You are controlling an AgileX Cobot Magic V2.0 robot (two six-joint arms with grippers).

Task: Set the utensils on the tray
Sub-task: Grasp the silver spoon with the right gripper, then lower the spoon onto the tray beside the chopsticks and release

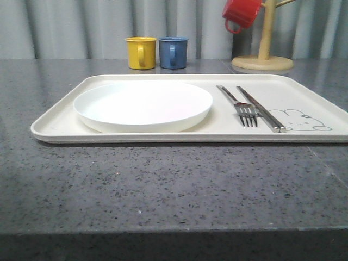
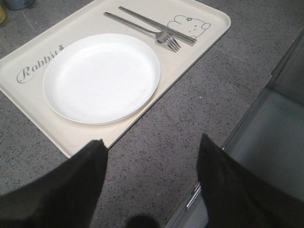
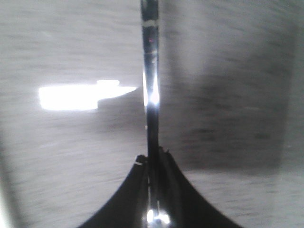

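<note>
The cream tray [image 1: 54,122] lies across the dark stone table. On it rest a round white plate [image 1: 143,105], a silver fork [image 1: 239,106] and a pair of long straight chopsticks [image 1: 261,110] beside a rabbit drawing. In the left wrist view the tray [image 2: 28,57], plate [image 2: 101,77], fork [image 2: 142,27] and chopsticks [image 2: 156,23] lie beyond my left gripper [image 2: 152,147]. It is open and empty, above bare table just off the tray's corner. My right gripper [image 3: 153,159] is shut on a thin shiny metal utensil [image 3: 151,85], seen edge-on over a blurred grey surface; its kind is unclear.
Behind the tray stand a yellow mug [image 1: 141,52] and a blue mug [image 1: 173,52]. A red mug [image 1: 241,13] hangs on a wooden mug tree [image 1: 263,54] at the back right. A grey metal frame [image 2: 270,128] runs along the table's edge by my left gripper.
</note>
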